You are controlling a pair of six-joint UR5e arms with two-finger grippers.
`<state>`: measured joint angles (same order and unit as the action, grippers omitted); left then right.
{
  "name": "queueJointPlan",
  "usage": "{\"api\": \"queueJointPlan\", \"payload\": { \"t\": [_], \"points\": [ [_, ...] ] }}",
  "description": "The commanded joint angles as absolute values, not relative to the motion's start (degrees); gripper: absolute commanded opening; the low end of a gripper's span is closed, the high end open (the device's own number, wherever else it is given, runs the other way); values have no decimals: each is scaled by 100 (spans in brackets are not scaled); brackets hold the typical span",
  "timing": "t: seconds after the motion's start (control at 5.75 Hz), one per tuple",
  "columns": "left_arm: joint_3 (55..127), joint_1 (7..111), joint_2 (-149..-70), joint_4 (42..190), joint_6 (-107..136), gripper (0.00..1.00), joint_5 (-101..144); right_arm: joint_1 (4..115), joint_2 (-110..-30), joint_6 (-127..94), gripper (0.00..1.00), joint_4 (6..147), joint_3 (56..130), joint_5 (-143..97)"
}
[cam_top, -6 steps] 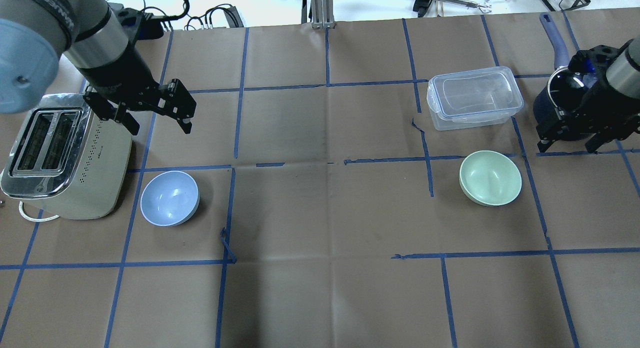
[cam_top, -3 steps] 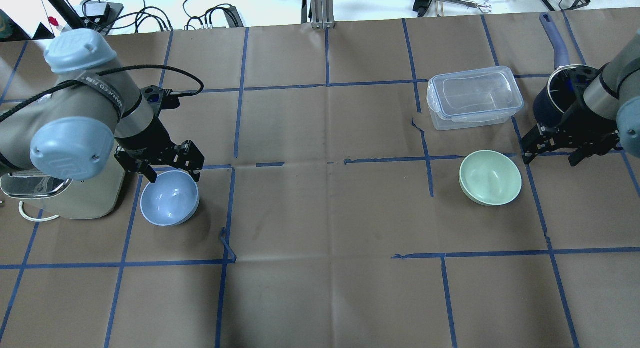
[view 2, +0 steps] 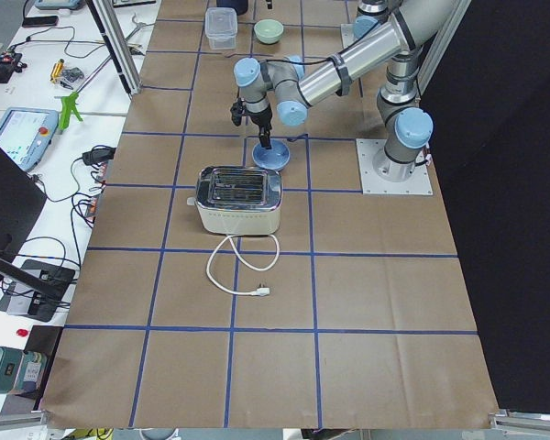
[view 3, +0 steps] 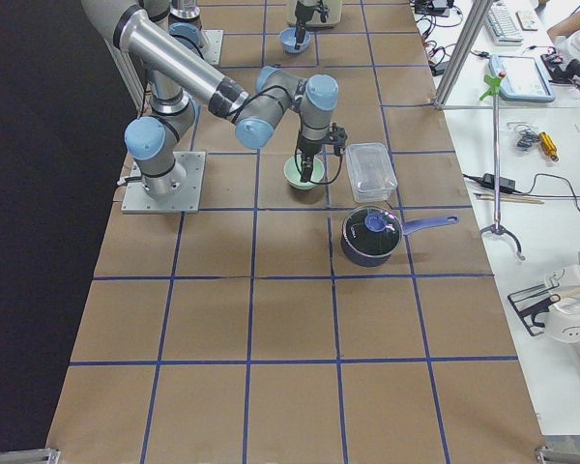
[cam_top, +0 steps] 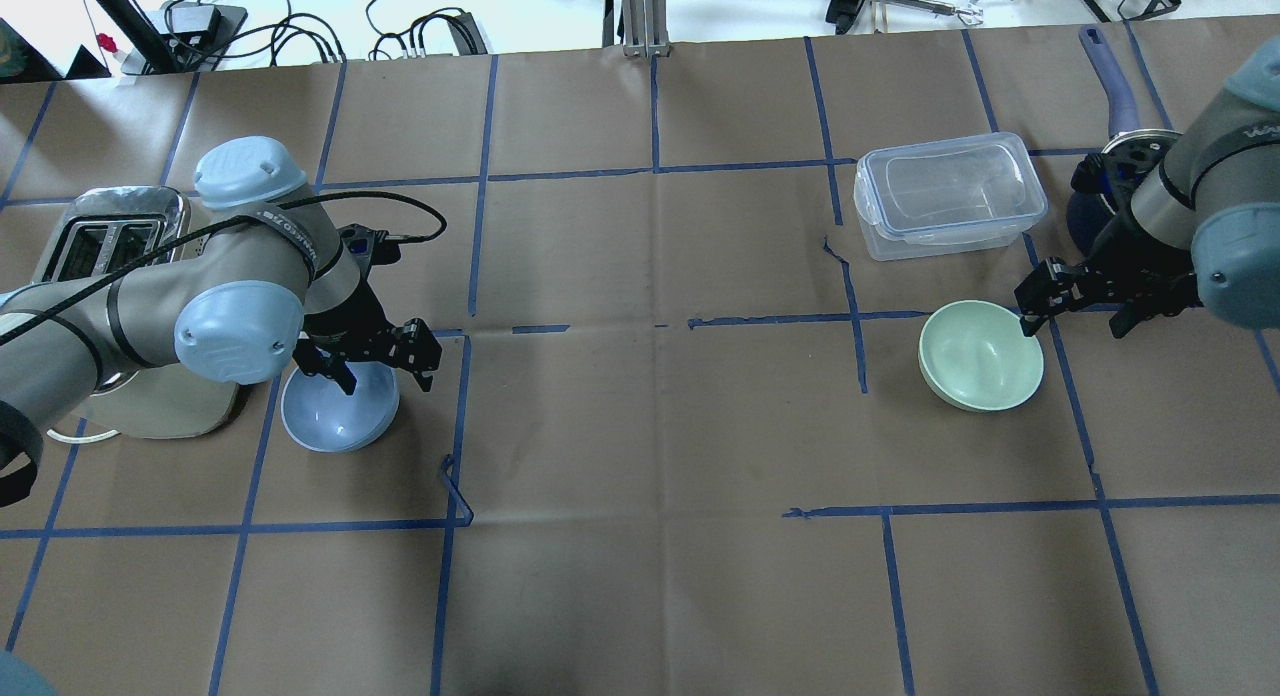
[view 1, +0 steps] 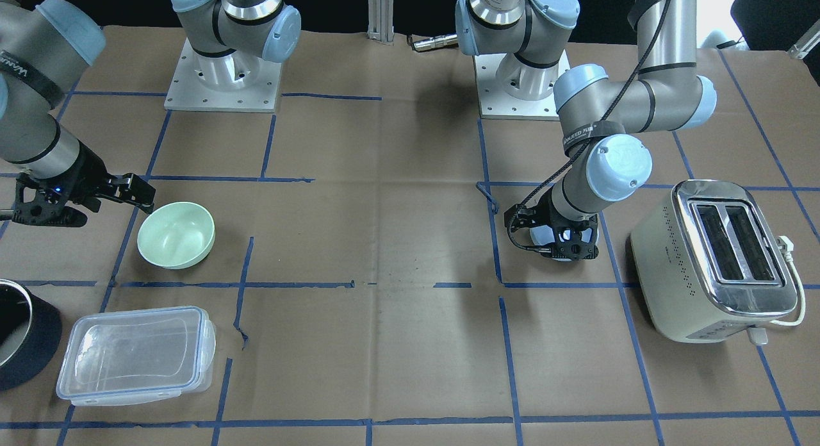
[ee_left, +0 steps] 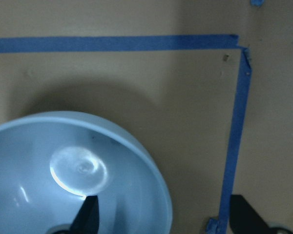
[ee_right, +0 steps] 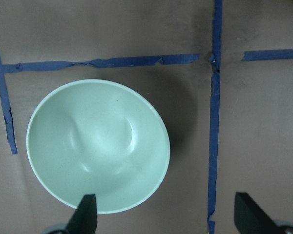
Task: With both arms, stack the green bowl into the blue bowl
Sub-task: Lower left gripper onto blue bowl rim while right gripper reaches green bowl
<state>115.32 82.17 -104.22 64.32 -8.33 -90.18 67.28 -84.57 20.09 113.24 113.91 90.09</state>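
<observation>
The blue bowl sits upright on the table next to the toaster. My left gripper is open and low over the bowl's far right rim. In the left wrist view one fingertip is inside the blue bowl and the other is outside it. The green bowl sits upright at the right. My right gripper is open above its far right edge. In the right wrist view one fingertip is over the rim of the green bowl and the other is over bare table.
A cream toaster stands just left of the blue bowl, partly under my left arm. A clear lidded container lies beyond the green bowl. A dark pot with a long handle stands behind my right wrist.
My left gripper has moved from beside the toaster down onto the blue bowl's rim. My right gripper has moved down and a little closer to the green bowl's edge. Both bowls are unmoved.
</observation>
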Motion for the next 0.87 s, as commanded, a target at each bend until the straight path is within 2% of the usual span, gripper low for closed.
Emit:
{"api": "queueJointPlan", "payload": {
  "t": [0.0,0.17,0.35,0.7],
  "points": [
    [11593,8235,-10485,6381,-843,45,-9035,6732,-8211,2021,100,11941,11618,9009],
    [11575,8227,-10442,6381,-844,7,-9044,6732,-7983,2039,100,12092,11628,9017],
    [11575,8227,-10389,6381,-861,2,-9087,6732,-7902,2022,100,12085,11689,9026],
    [11566,8235,-10354,6381,-853,1,-9132,6732,-7884,2013,100,12233,12049,9026]
  ]
}}
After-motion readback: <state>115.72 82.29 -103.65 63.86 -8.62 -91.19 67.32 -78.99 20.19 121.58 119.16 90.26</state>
